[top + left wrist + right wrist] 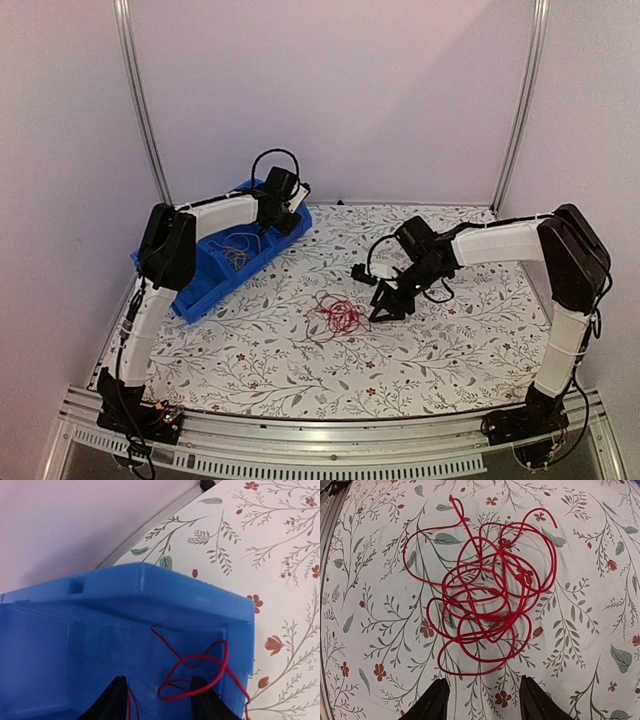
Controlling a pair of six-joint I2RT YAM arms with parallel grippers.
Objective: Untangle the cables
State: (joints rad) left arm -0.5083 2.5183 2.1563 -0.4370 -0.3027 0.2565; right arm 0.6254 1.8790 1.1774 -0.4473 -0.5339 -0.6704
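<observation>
A loopy bundle of red cable (340, 314) lies loose on the flowered table; in the right wrist view it (482, 592) fills the middle. My right gripper (389, 304) is open and empty just right of it, its fingertips (436, 700) short of the nearest loop. My left gripper (290, 210) hangs over the far end of the blue bin (215, 280). It is open (160, 700), with a red cable (205, 667) lying on the bin floor between and beside its fingers. Thin orange-yellow and dark wires (238, 250) lie in the bin's middle.
The blue bin's far wall (150, 587) is just ahead of the left fingers. The bin stands at the table's back left, near the left wall. A metal rail (330, 425) runs along the table's near edge.
</observation>
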